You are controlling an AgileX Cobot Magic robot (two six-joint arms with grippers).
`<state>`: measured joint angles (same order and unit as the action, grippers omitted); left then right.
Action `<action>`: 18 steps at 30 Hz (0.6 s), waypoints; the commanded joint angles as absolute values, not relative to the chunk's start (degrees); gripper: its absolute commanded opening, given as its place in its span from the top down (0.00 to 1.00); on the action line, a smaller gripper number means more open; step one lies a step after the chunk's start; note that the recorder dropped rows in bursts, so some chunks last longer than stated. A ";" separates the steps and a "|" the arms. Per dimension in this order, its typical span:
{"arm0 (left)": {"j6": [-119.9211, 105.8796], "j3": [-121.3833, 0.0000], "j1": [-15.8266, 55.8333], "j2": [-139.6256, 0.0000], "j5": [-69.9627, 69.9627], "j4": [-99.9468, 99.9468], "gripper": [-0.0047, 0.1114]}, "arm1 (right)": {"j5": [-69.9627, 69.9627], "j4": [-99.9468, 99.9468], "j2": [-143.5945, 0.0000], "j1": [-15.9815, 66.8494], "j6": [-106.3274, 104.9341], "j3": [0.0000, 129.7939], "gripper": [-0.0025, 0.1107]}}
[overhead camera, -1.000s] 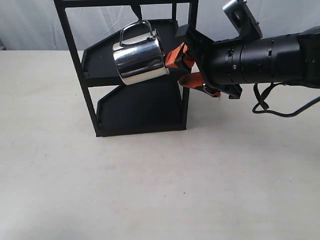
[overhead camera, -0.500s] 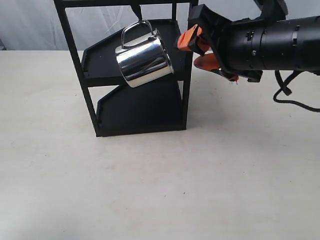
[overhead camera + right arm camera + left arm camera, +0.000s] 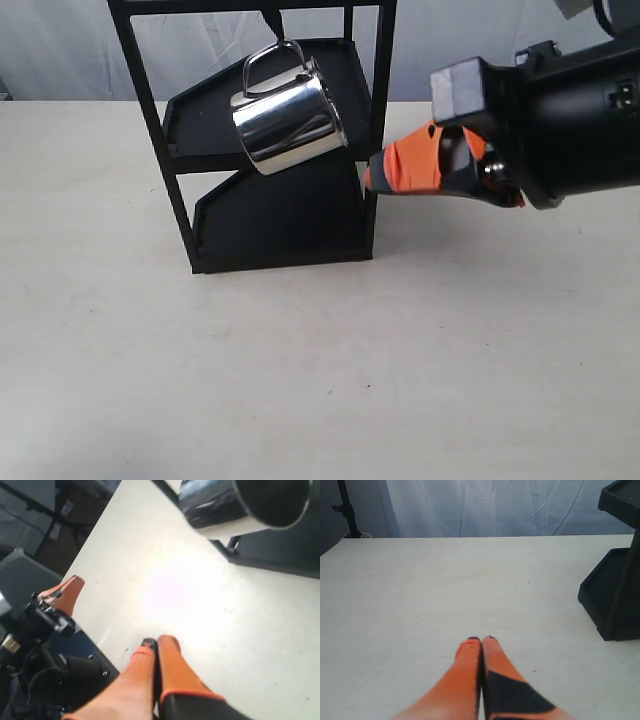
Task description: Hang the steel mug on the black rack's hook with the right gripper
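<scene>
The steel mug hangs tilted by its thin handle from a hook at the top of the black rack, its mirror side facing out. In the right wrist view the steel mug shows its open mouth above the rack's base. My right gripper is shut with nothing in it, apart from the mug and just right of the rack's front post; its orange fingers press together. My left gripper is shut and empty over bare table, left of the black rack.
The pale table stretches in front of the rack. A white curtain hangs behind. The left arm rests past the table's edge in the right wrist view.
My right gripper has drawn back from the mug, moved up and to the right, and its fingers have closed. The mug stays hanging on the hook, barely swinging.
</scene>
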<state>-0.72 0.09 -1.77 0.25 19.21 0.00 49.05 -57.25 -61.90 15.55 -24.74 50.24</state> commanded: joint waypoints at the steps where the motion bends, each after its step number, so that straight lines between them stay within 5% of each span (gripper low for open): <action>1: -0.51 0.00 -1.49 0.00 18.79 0.00 0.96 | 52.13 -56.76 -59.35 15.44 -24.89 50.07 0.97; 10: -0.51 0.00 -1.49 0.00 18.79 0.00 0.96 | 44.14 -57.71 -54.02 16.64 -25.54 47.18 0.97; 18: -0.51 0.00 -1.49 0.00 18.79 0.00 0.96 | 28.50 -64.91 -27.23 18.00 -27.52 27.00 0.97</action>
